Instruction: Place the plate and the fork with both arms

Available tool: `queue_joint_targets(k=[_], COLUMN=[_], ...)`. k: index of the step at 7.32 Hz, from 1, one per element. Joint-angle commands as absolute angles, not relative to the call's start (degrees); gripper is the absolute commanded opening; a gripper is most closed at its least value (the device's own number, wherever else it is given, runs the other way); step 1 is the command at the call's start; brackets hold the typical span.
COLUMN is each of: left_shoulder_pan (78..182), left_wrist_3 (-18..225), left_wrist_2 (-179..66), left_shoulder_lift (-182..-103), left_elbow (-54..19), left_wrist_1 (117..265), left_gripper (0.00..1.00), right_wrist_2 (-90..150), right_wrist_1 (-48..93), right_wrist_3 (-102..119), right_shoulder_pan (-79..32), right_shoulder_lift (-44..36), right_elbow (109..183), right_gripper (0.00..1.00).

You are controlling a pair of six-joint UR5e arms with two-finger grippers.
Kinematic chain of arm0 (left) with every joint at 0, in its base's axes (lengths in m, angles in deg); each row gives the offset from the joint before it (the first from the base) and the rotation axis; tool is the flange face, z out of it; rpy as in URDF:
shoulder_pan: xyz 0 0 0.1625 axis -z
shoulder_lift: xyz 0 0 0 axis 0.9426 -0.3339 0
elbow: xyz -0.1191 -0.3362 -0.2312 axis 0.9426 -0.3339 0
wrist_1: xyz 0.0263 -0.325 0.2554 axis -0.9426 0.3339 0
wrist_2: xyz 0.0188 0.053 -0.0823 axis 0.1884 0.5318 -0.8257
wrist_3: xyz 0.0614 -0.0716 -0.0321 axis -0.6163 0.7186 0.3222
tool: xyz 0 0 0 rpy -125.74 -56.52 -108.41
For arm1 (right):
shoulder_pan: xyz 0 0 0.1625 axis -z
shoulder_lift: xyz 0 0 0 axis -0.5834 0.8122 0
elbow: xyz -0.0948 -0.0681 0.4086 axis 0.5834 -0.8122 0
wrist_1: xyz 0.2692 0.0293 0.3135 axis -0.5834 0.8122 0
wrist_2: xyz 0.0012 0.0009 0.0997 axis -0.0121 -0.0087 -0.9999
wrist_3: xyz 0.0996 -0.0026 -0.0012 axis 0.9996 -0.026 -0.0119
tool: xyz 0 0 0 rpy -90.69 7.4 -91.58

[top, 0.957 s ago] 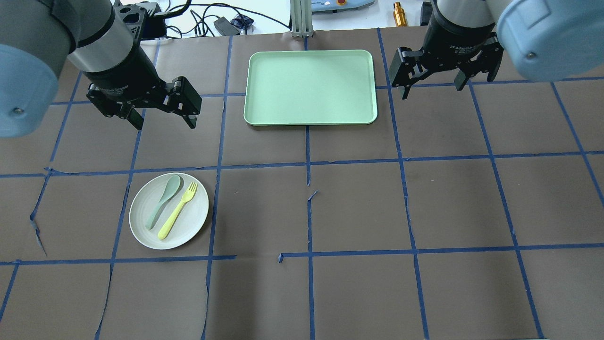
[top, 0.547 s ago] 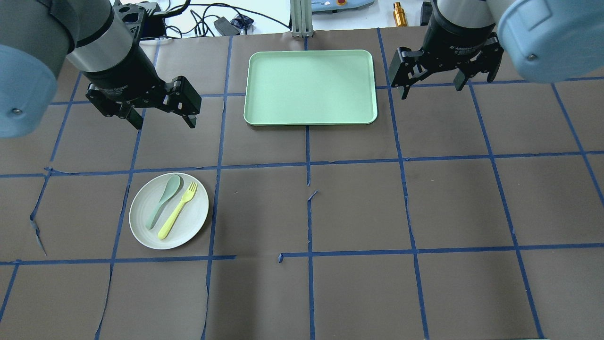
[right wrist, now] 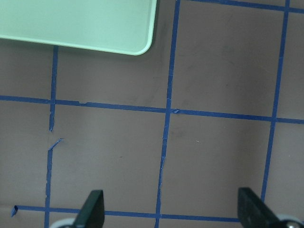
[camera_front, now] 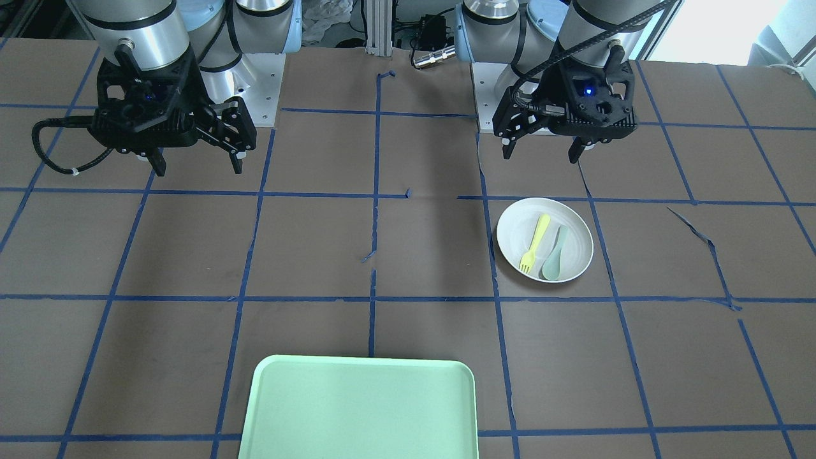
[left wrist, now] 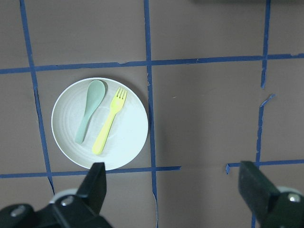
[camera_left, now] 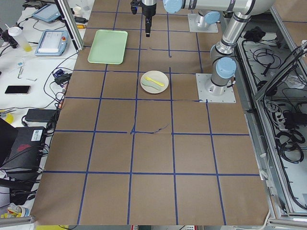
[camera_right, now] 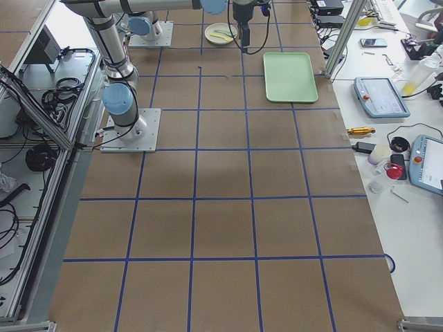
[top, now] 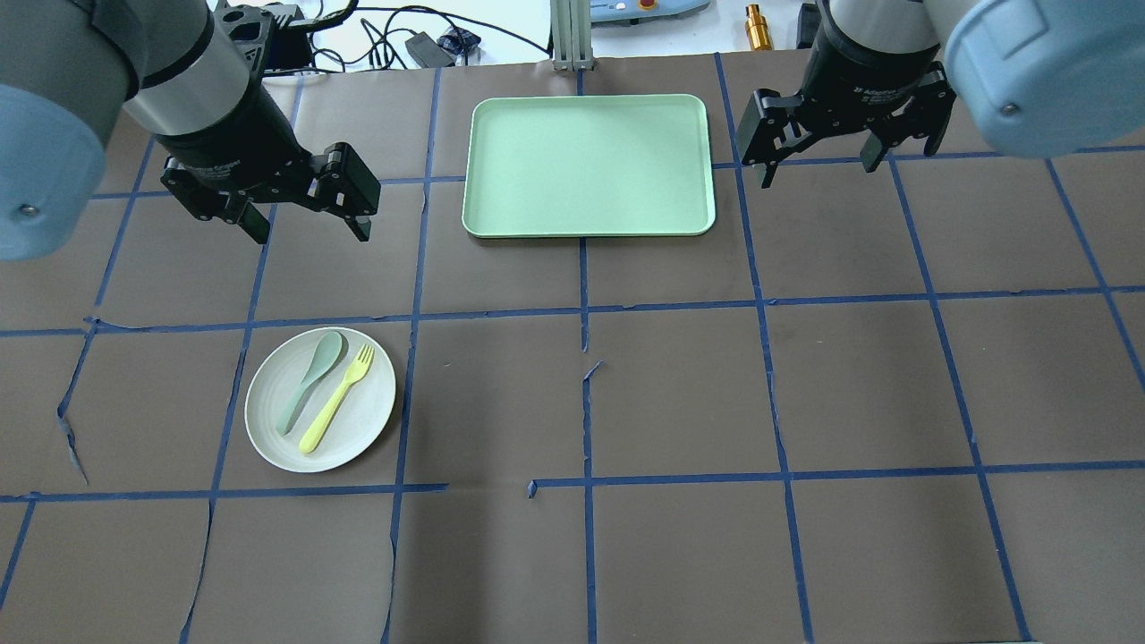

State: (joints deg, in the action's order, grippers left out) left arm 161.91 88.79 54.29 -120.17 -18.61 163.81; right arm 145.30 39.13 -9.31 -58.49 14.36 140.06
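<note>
The round white plate [top: 365, 417] lies on the table at the near left. The yellow fork [top: 335, 399] lies on it beside a pale grey-green spoon [top: 309, 383]. My left gripper [top: 313, 234] is open and empty, hanging in the air beyond the plate. Its wrist view shows the plate [left wrist: 130, 140] and fork [left wrist: 108, 127] below, ahead of the fingers [left wrist: 95, 183]. My right gripper [top: 818, 174] is open and empty, high to the right of the tray. In the front view the plate [camera_front: 577, 252] sits below the left gripper [camera_front: 540, 156], and the right gripper [camera_front: 198, 171] is on the other side.
A mint-green rectangular tray [top: 589, 165] lies at the far middle of the table; its corner shows in the right wrist view [right wrist: 71, 23]. Brown paper with a blue tape grid covers the table. Cables and devices lie past the far edge.
</note>
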Motion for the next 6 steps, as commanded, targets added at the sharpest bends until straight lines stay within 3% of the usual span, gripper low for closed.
queue_joint_targets(k=[1,6], left_shoulder_pan=[161.90,161.90], left_wrist_3=[88.68,89.03], left_wrist_2=[54.29,54.20], left_shoulder_lift=[-120.23,-120.31], left_elbow=[-18.70,-18.70], left_wrist_1=[163.84,163.84], left_gripper=[1.00,1.00], right_wrist_2=[145.37,146.25], right_wrist_1=[39.16,38.55], right_wrist_3=[-9.32,-9.24], right_shoulder_pan=[-58.53,-58.53], right_shoulder_lift=[14.45,14.54], right_elbow=[140.08,139.99], right_gripper=[1.00,1.00])
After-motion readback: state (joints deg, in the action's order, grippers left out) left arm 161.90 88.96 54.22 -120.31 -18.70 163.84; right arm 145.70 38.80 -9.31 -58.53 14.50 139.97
